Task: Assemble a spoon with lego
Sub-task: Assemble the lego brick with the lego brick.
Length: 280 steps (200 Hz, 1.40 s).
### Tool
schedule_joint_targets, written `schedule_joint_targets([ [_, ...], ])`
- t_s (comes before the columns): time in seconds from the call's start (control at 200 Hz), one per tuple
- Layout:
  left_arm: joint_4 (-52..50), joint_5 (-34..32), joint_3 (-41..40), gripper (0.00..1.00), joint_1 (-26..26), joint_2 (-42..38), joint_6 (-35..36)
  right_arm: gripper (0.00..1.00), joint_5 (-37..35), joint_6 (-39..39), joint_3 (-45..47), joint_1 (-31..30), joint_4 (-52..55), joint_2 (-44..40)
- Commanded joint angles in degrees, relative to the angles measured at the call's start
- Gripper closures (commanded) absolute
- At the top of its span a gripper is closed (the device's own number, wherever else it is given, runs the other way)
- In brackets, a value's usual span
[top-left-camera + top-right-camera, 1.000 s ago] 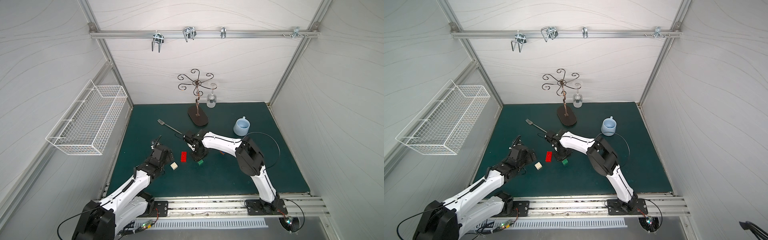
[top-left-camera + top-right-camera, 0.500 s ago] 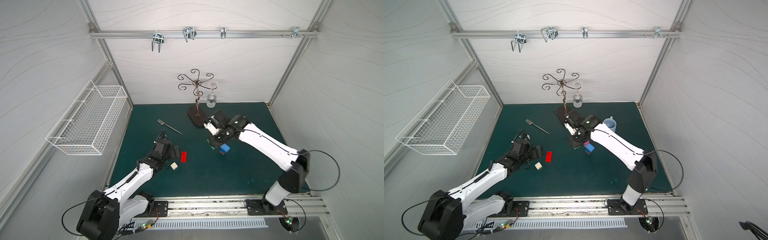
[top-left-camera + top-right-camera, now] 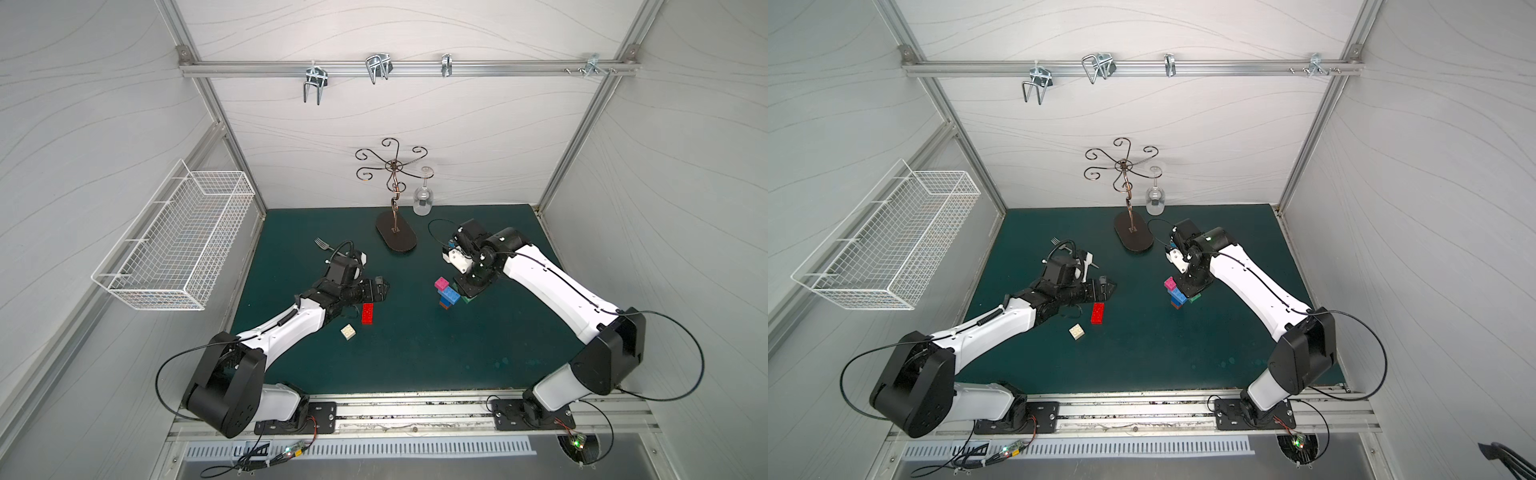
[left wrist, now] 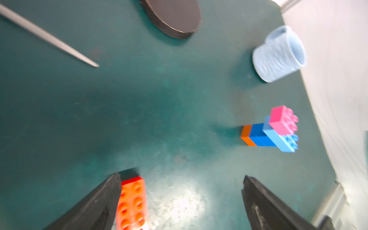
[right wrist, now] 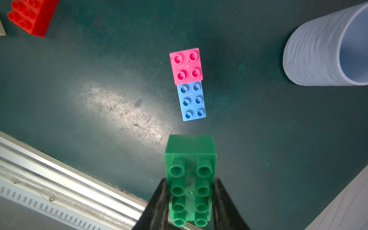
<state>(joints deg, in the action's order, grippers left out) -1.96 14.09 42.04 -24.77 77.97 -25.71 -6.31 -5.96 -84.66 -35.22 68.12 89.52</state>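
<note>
The partly built spoon [image 3: 446, 293] [image 3: 1174, 293] stands upright on the green mat: an orange and blue stem, a light blue brick [image 5: 192, 101], a pink brick [image 5: 186, 65] on top. It also shows in the left wrist view [image 4: 270, 131]. My right gripper [image 3: 467, 291] [image 5: 190, 185] is shut on a green long brick [image 5: 190, 175] [image 3: 1195, 297], just right of the build and apart from it. My left gripper [image 3: 380, 291] [image 4: 181, 179] is open above a red long brick [image 3: 368, 312] [image 4: 132, 201], which lies beside one finger. A white square brick [image 3: 348, 331] [image 3: 1076, 331] lies loose close by.
A metal fork [image 3: 324, 245] [image 4: 47, 37] lies behind the left arm. A dark oval stand base [image 3: 396, 237] and a hanging wine glass [image 3: 423, 203] are at the back. A light blue mug [image 5: 326, 45] [image 4: 278, 53] sits beyond the build. A wire basket [image 3: 178, 241] hangs on the left wall.
The right arm has carried the green brick from the middle of the mat to the right, beside the build. The left gripper has reached forward over the red brick, still open.
</note>
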Motion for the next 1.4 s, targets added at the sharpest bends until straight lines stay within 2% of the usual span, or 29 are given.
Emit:
schedule_joint_targets([
  [0.0,3.17,3.66,1.39,0.00,-0.11,1.26,0.71,0.69,-0.20,-5.35,1.68,0.00,-1.95,1.31],
  [0.15,3.79,4.10,0.50,0.00,-0.14,1.83,0.67,0.69,1.16,-9.43,2.78,0.89,-4.63,3.20],
  [0.515,4.07,4.37,0.41,0.00,-0.15,3.17,0.82,0.69,3.35,-11.35,-0.79,2.40,-5.61,10.10],
  [0.885,3.80,4.11,0.84,0.00,-0.12,4.55,0.97,0.70,5.21,-11.88,-1.62,2.96,-5.89,11.73],
  [1.396,3.62,4.19,1.11,0.00,-0.14,5.70,1.02,0.70,4.20,-11.87,0.11,2.97,-6.46,11.28],
])
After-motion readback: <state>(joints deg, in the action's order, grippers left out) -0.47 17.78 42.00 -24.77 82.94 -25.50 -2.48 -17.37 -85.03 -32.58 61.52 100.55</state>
